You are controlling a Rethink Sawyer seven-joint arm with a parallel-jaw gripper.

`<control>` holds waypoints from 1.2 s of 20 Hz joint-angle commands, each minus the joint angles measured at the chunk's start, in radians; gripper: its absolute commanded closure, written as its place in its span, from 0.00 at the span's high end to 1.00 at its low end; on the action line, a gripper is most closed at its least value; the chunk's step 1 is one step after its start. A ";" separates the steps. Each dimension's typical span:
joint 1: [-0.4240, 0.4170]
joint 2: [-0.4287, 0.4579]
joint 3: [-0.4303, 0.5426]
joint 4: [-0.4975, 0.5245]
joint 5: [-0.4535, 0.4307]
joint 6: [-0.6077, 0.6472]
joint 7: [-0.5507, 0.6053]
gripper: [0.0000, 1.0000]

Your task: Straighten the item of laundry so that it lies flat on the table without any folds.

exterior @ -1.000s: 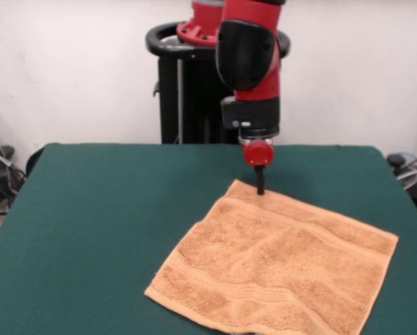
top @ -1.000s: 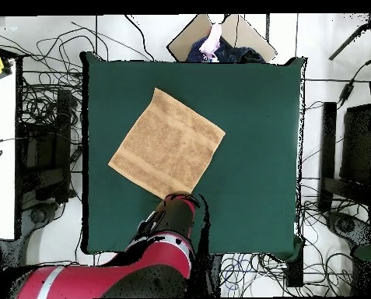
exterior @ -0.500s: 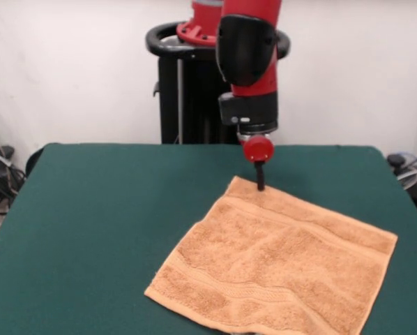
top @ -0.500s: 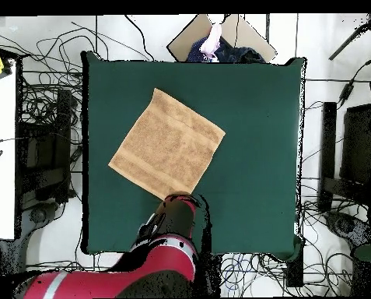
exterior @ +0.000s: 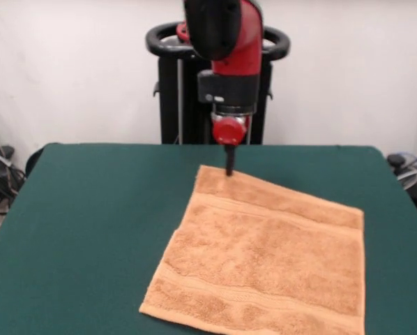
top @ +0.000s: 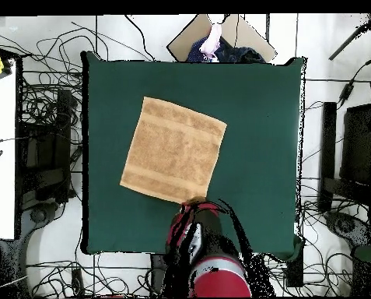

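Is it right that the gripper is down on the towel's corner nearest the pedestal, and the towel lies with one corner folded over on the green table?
Not quite. The gripper is down at the towel's corner nearest the pedestal, but no corner is folded over: the overhead view shows the other three corners of the towel spread out on the green table.

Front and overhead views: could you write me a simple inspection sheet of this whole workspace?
Surface: table, dark green cloth.
Job's things: towel, orange-tan, spread flat, no fold seen; near edge cut off in front view.
Clutter: nothing seen on the table.
Grippers: pincer tip down at the towel's far corner; open or shut not visible.
Cables: tangled cables on the floor around the table.
Surroundings: black pedestal, white wall, cardboard box.
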 commanded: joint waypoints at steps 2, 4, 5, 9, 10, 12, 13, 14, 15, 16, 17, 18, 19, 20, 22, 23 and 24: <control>-0.066 -0.064 0.143 0.043 -0.038 0.136 -0.130 0.00; -0.042 -0.039 0.111 0.021 -0.075 0.111 -0.081 0.00; -0.022 -0.022 0.082 0.000 -0.093 0.088 -0.047 0.00; 0.046 0.036 -0.023 -0.079 -0.129 -0.005 0.048 0.00; 0.084 0.049 -0.076 -0.104 -0.108 -0.050 0.060 0.00; 0.207 0.205 -0.348 -0.194 0.213 -0.325 -0.085 0.00; 0.222 0.289 -0.407 -0.207 0.333 -0.422 -0.159 0.00; 0.223 0.311 -0.419 -0.208 0.362 -0.447 -0.183 0.00; 0.214 0.304 -0.410 -0.210 0.343 -0.431 -0.179 0.00; 0.211 0.303 -0.407 -0.207 0.336 -0.429 -0.182 0.00; 0.192 0.302 -0.382 -0.203 0.304 -0.418 -0.168 0.00; 0.179 0.297 -0.352 -0.203 0.260 -0.395 -0.143 0.00; 0.156 0.290 -0.303 -0.204 0.192 -0.371 -0.110 0.00; 0.151 0.290 -0.283 -0.208 0.153 -0.356 -0.080 0.00; 0.151 0.292 -0.265 -0.218 0.095 -0.349 -0.046 0.00; 0.152 0.294 -0.262 -0.223 0.075 -0.350 -0.037 0.00; 0.155 0.295 -0.265 -0.225 0.071 -0.354 -0.035 0.00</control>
